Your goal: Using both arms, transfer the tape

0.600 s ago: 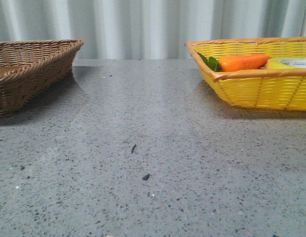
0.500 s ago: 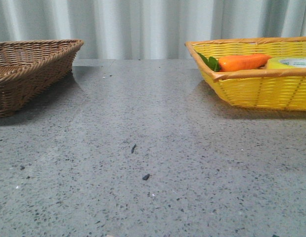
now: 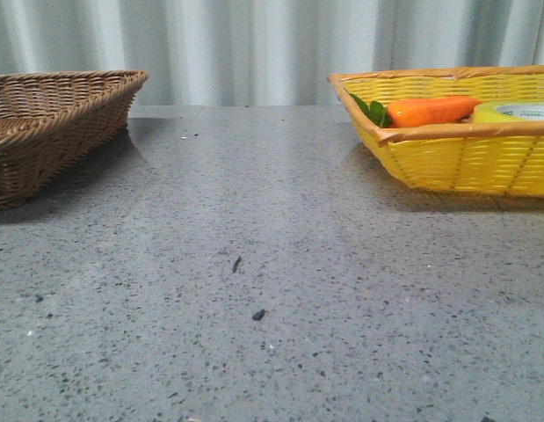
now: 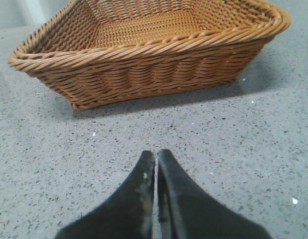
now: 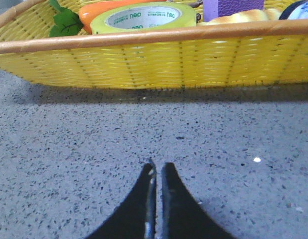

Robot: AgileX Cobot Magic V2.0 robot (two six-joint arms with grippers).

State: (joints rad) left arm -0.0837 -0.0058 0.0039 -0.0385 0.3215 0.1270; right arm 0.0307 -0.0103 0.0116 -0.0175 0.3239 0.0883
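A: Left side first. What's there?
B: Brown wicker basket (image 3: 56,119) at the left edge of the grey speckled table (image 3: 280,290). In the left wrist view the same basket (image 4: 154,55) sits ahead of the left gripper (image 4: 156,157), apart from the tips, nothing inside that I can see.
A: Left gripper state?
B: Clenched, fingers (image 4: 136,199) pressed together with only a hairline seam, nothing between them. Tips are over bare table.
A: Moving right?
B: Yellow wicker basket (image 3: 456,163) at the right edge. Orange carrot (image 3: 430,112) with green leaves (image 3: 370,110) lies in it, and the tape (image 3: 518,111) is just right of the carrot (only partly in frame there).
A: Tape from the wrist?
B: Clearer. The tape (image 5: 144,17) lies flat inside the yellow basket (image 5: 158,59), beyond its near rim, ahead of the right gripper (image 5: 157,167). Yellow-green roll, whitish top with green print. Carrot (image 5: 94,11) is touching or just beside it, can't tell which. Purple block (image 5: 232,7) and a pale yellow item (image 5: 238,17) on the tape's other side.
A: Right gripper?
B: Also closed, thin slit between the fingers (image 5: 176,204), empty. Well short of the basket wall, not touching the tape.
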